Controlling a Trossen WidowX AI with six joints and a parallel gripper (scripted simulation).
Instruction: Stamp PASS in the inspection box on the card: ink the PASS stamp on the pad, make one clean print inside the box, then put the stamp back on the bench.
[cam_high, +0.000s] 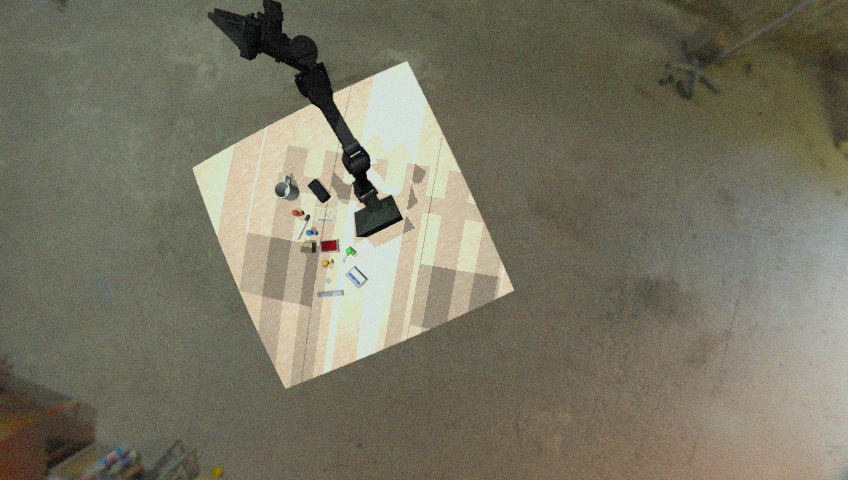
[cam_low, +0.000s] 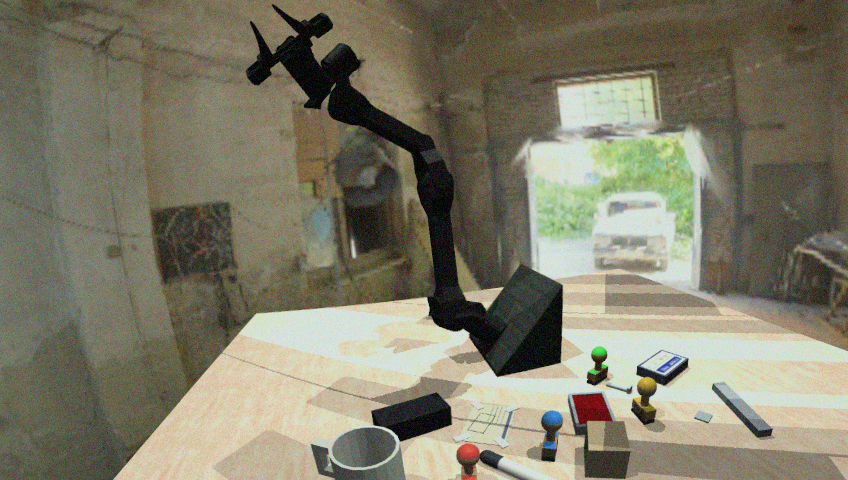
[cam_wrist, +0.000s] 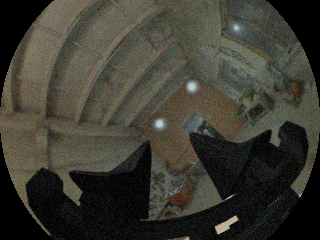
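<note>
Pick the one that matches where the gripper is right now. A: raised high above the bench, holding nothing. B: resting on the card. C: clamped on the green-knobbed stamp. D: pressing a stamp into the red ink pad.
A: the gripper points up near the ceiling with nothing between its fingers, while the green-knobbed stamp stands untouched on the bench beside the red ink pad.

The worktop (cam_low: 285, 380) is pale wood, banded in cream, peach and tan-brown stripes. The arm (cam_low: 437, 196) and its pincer (cam_low: 279, 32) are matt black, as is the wedge base (cam_low: 526, 321). Four stamps show coloured knobs: green (cam_low: 598, 354), yellow (cam_low: 646, 387), blue (cam_low: 551, 420) and red (cam_low: 467, 454). The ink pad (cam_low: 590, 409) is deep red in a grey frame. The card (cam_low: 487, 423) is off-white with thin dark lines. A mug (cam_low: 363, 455) is grey, a block (cam_low: 411, 415) black, a cube (cam_low: 606, 449) brown, a bar (cam_low: 741, 408) grey.
</note>
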